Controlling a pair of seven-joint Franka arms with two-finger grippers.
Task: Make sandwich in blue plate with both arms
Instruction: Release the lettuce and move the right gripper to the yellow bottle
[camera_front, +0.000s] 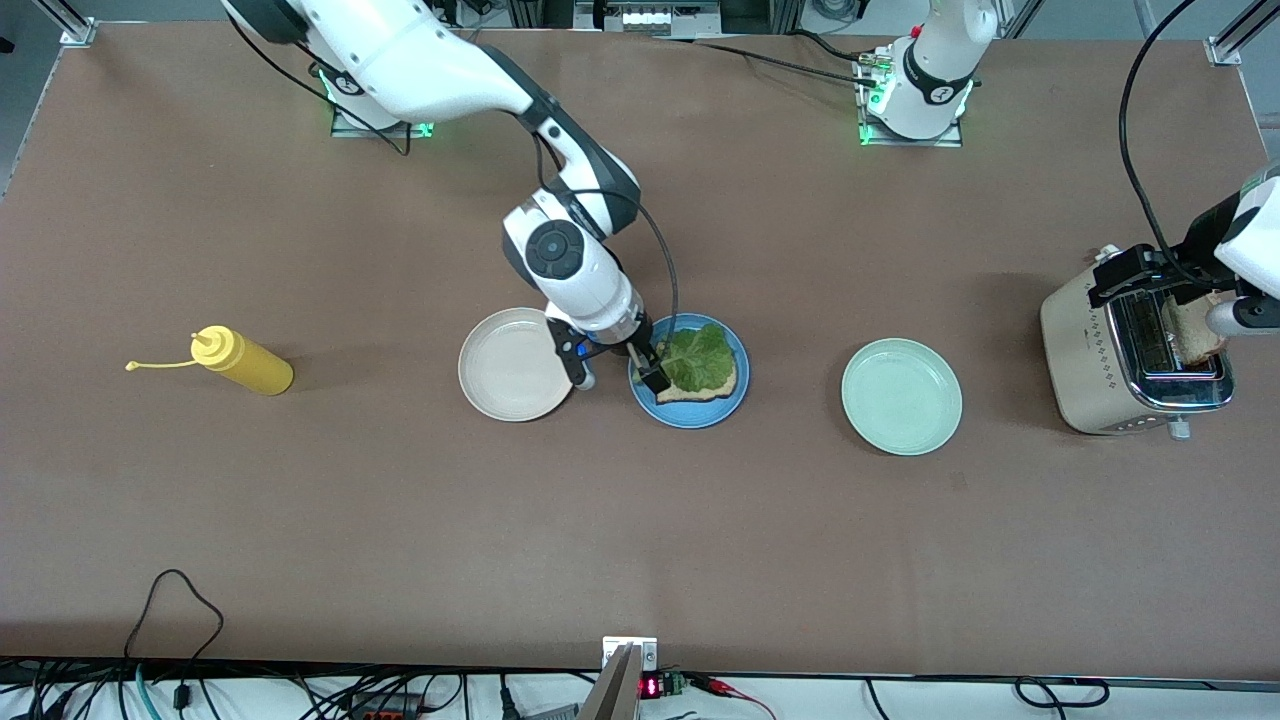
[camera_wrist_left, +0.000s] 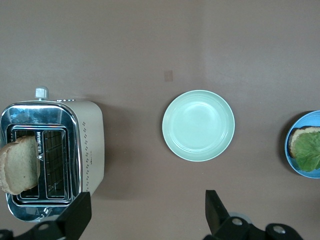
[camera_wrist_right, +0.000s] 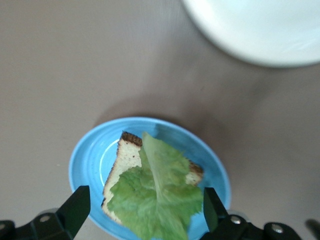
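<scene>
lettuce down, second slice waiting in the toaster

my right hand (camera_front: 617, 367) hangs open over the blue plate (camera_front: 715, 411), where the lettuce (camera_front: 697, 358) lies on the bread slice (camera_wrist_right: 126, 157). my left hand (camera_wrist_left: 145, 212) is open over the toaster (camera_front: 1085, 345); the upright slice (camera_wrist_left: 20, 164) looks light and crumbly, so i'd pinch its flat faces gently.

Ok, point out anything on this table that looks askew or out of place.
The mustard bottle lies on its side toward the right arm's end, cap off and dangling on its strap. In the toaster, the bread slice leans crooked, overhanging the slot. Otherwise nothing stands out.
</scene>
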